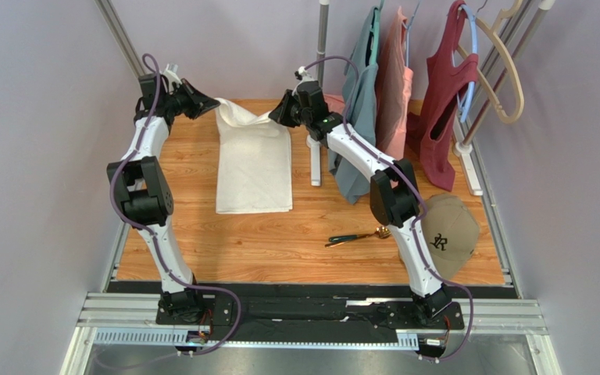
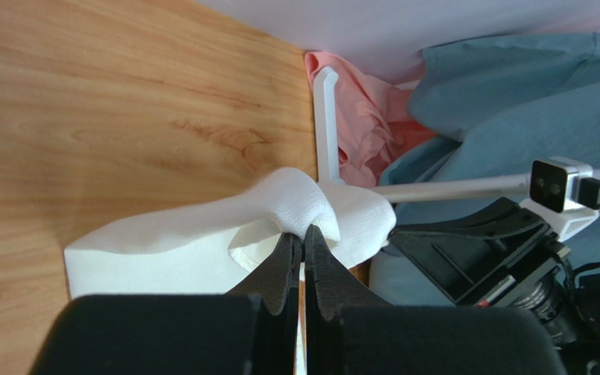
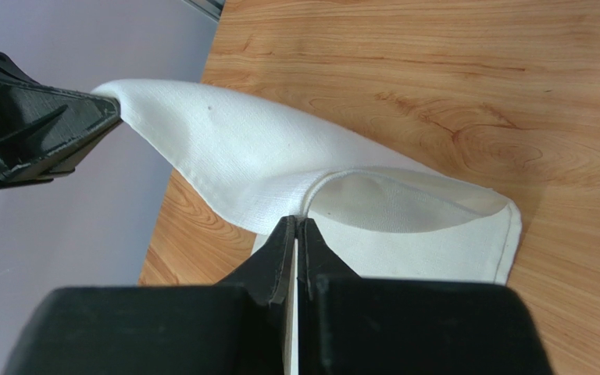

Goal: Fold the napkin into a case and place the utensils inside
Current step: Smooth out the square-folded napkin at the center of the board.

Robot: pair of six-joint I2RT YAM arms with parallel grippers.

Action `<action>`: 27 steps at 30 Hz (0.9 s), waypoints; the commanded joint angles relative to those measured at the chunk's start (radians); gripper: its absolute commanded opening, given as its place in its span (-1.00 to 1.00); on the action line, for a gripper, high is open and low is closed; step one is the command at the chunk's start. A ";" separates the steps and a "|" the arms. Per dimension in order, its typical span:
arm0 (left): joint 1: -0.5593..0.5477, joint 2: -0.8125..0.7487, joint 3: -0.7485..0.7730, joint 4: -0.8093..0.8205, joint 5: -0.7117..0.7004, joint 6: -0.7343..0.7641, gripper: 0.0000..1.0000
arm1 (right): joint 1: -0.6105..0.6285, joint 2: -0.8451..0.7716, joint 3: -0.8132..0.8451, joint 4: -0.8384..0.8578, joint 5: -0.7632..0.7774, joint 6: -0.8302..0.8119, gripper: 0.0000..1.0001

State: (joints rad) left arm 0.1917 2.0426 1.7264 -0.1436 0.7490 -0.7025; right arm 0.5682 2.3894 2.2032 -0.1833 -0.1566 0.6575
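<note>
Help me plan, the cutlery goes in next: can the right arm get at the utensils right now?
Probably not yet: the right hand is shut on the napkin. The utensils lie uncovered by the cap, seemingly reachable otherwise.

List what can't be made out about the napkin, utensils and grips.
- The utensils: top view, too small to count or sort; outside both wrist views.
- Far corners of the napkin: top view, covered by the left gripper and right gripper.
- Near half of the napkin: both wrist views, cut off by the gripper bodies.
- The cap: top view, logo too small; partly behind the right arm.
</note>
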 commanded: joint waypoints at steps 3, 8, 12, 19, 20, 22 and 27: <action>0.008 0.036 0.093 -0.050 0.082 0.011 -1.00 | -0.031 -0.027 -0.016 0.033 -0.017 0.039 -1.00; 0.006 -0.039 -0.008 -0.253 0.023 0.099 -1.00 | -0.025 -0.131 -0.202 0.035 -0.067 0.090 -1.00; 0.008 -0.157 -0.164 -0.365 0.000 0.155 -1.00 | -0.016 -0.211 -0.351 0.024 -0.124 0.125 -1.00; 0.006 -0.357 -0.477 -0.415 -0.072 0.225 -1.00 | 0.021 -0.323 -0.557 0.013 -0.195 0.140 -1.00; 0.006 -0.370 -0.490 -0.453 -0.088 0.238 -1.00 | 0.024 -0.329 -0.571 0.016 -0.201 0.143 -1.00; 0.008 -0.403 -0.517 -0.488 -0.154 0.273 -1.00 | 0.033 -0.338 -0.611 0.016 -0.208 0.143 -1.00; 0.006 -0.447 -0.565 -0.565 -0.292 0.327 -1.00 | 0.064 -0.383 -0.683 0.004 -0.207 0.117 -1.00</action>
State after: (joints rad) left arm 0.1925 1.6413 1.1912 -0.6334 0.5907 -0.4587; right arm 0.6022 2.0933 1.5612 -0.1852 -0.3458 0.7853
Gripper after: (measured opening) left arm 0.015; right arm 0.010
